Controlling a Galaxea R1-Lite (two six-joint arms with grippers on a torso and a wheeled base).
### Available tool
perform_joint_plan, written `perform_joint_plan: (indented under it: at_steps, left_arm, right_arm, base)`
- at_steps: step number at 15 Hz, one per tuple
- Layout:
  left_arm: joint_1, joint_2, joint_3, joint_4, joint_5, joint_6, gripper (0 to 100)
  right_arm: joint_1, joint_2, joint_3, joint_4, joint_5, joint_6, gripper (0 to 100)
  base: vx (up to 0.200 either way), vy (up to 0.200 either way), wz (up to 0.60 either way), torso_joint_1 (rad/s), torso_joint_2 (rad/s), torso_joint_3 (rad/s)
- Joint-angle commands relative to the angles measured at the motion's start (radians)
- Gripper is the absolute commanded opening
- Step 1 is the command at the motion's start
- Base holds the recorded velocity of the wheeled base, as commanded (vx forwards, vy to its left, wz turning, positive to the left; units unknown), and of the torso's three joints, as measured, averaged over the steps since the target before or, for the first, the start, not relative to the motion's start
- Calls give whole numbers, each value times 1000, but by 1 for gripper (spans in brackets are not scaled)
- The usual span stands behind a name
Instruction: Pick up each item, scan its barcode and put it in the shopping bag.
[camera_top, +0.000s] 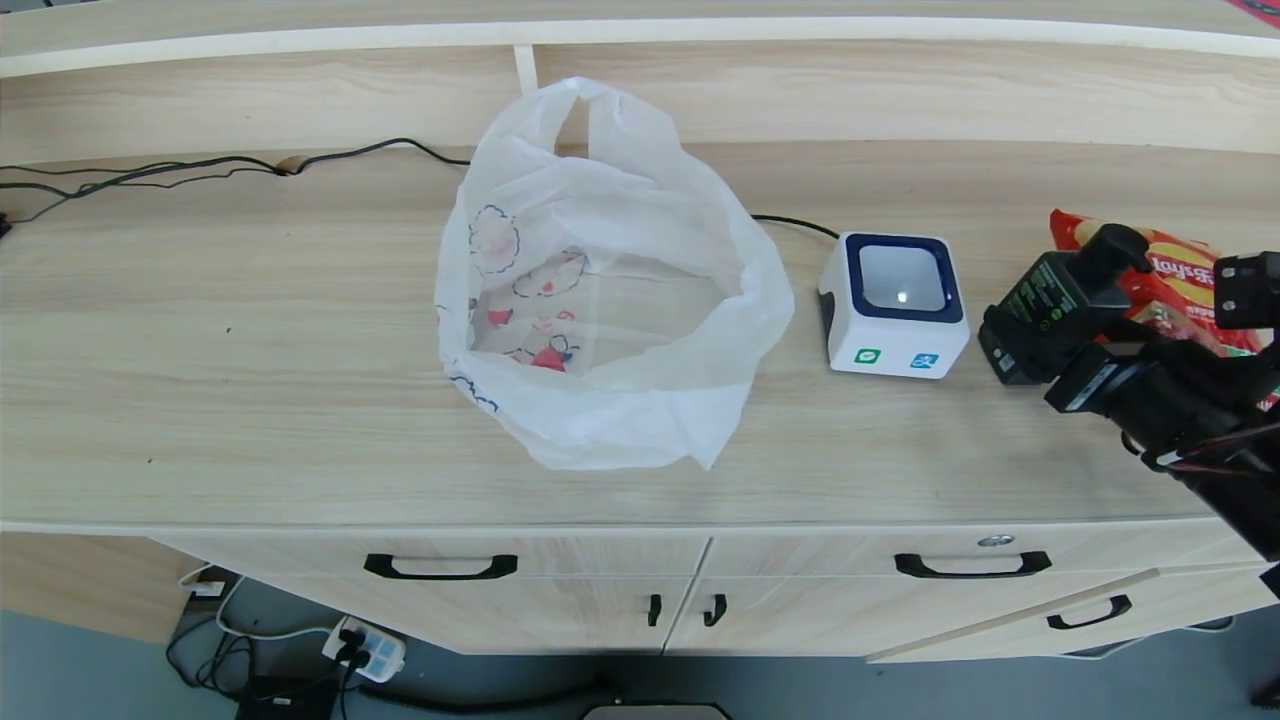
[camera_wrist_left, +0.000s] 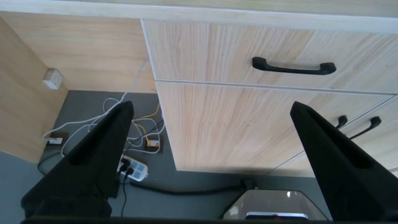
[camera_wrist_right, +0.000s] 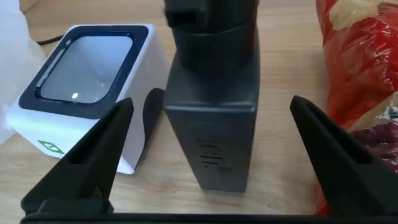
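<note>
R pincer (camera_wrist_right: 211, 106) released astride dark box (camera_wrist_right: 211, 155) beside scanner (camera_wrist_right: 81, 106); L pincer (camera_wrist_left: 211, 109) released, low by drawers (camera_wrist_left: 249, 43)

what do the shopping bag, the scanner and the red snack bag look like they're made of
Shopping bag: thin plastic film, it seems; translucent and crumpled, with the grain of the counter showing through. Scanner: likely hard plastic, smooth white shell; its glossy top window, glass or clear plastic, mirrors a light. Snack bag: shiny plastic or foil film, wrinkled with bright glints.
</note>
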Motion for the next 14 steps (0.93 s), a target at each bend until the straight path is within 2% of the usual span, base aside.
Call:
perform_joint_plan:
  at_steps: [1,6,7,14]
  left_arm:
    - [0,2,0,-1,0,-1,100]
    - [0,2,0,-3,0,-1,100]
    - [0,2,0,-3,0,-1,100]
    - [0,2,0,-1,0,-1,100]
  right_arm:
    - [-11,41,-31,-6,3,0,100]
    - [-13,85,-97,-7,1,-11,100]
    - [-13,91,-100,-7,0,-19,0]
    - [-6,74,-109,-9,0,-19,0]
  base:
    - [0,0,0,0,0,0]
    - [0,0,0,0,0,0]
    - [0,0,0,0,0,0]
    - [0,0,0,0,0,0]
